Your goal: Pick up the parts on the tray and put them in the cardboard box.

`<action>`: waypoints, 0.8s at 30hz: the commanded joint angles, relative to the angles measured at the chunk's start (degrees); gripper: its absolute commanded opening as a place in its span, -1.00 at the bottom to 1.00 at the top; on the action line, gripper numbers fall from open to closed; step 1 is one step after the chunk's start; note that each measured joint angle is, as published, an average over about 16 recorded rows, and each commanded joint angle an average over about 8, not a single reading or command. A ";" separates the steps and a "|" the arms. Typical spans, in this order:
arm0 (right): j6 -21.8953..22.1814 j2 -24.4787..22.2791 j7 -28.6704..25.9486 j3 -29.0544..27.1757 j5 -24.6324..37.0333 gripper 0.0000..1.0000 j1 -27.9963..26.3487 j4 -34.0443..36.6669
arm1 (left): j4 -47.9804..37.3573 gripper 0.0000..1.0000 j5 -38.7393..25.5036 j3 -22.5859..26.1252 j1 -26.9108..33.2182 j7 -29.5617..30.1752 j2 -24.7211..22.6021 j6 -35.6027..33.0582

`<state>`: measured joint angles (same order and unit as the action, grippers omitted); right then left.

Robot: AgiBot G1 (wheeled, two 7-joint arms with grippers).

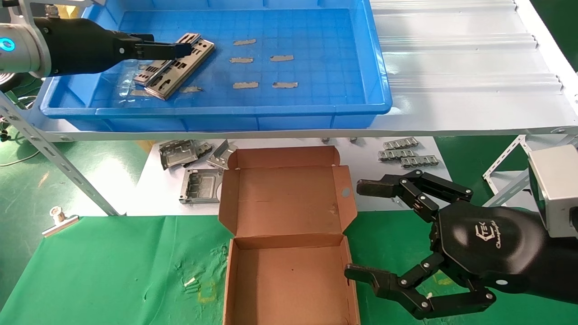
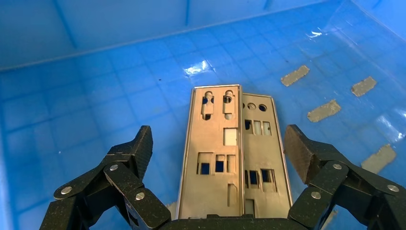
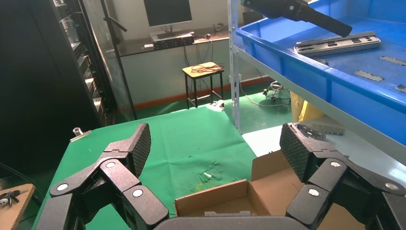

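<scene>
The left gripper [image 2: 218,155] hangs with jaws spread wide either side of the two parts [image 2: 234,155], which lie side by side on the tray [image 1: 289,110] floor just beneath it. This looks like the pick-up step: next it should lower and close on one plate. Well away, beside the empty cardboard box [image 1: 289,253], the right gripper [image 1: 361,230] waits, jaws apart.

Two parts [image 1: 174,70]; one tray [image 1: 375,67]; one cardboard box [image 1: 289,239]; several grey strips [image 1: 246,59].

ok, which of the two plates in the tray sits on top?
The plate nearer the tray's left wall: its edge overlaps the other plate, which has three round holes at its far end. The open left tool straddles both.
</scene>
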<state>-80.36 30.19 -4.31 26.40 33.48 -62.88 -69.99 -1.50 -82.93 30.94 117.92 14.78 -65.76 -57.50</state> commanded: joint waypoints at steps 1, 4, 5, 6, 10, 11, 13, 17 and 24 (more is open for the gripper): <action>0.00 0.00 0.00 0.00 0.00 1.00 0.00 0.00 | 0.13 -1.00 0.12 -0.08 -0.25 0.21 -0.16 0.45; 0.00 0.00 0.00 0.00 0.00 1.00 0.00 0.00 | 0.27 -1.00 0.28 -0.19 -0.54 0.49 -0.37 1.08; 0.00 0.00 0.00 0.00 0.00 1.00 0.00 0.00 | 0.32 -1.00 0.32 -0.22 -0.62 0.57 -0.42 1.27; 0.00 0.00 0.00 0.00 0.00 1.00 0.00 0.00 | 0.38 -1.00 0.36 -0.24 -0.69 0.64 -0.47 1.44; 0.00 0.00 0.00 0.00 0.00 1.00 0.00 0.00 | 0.59 -1.00 0.50 -0.33 -0.92 0.87 -0.62 2.01; 0.00 0.00 0.00 0.00 0.00 1.00 0.00 0.00 | 0.64 -1.00 0.53 -0.36 -0.96 0.93 -0.65 2.12; 0.00 0.00 0.00 0.00 0.00 1.00 0.00 0.00 | 0.74 -1.00 0.61 -0.41 -1.05 1.03 -0.69 2.29; 0.00 0.00 0.00 0.00 0.00 1.00 0.00 0.00 | 0.89 -1.00 0.78 -0.52 -1.20 1.21 -0.75 2.53; 0.00 0.00 0.00 0.00 0.00 1.00 0.00 0.00 | 1.00 -1.00 0.72 -0.48 -1.40 1.51 -0.84 2.88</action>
<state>-80.36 30.19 -4.31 26.40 33.48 -62.88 -69.99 -0.47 -82.21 30.46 116.53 16.23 -66.57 -54.61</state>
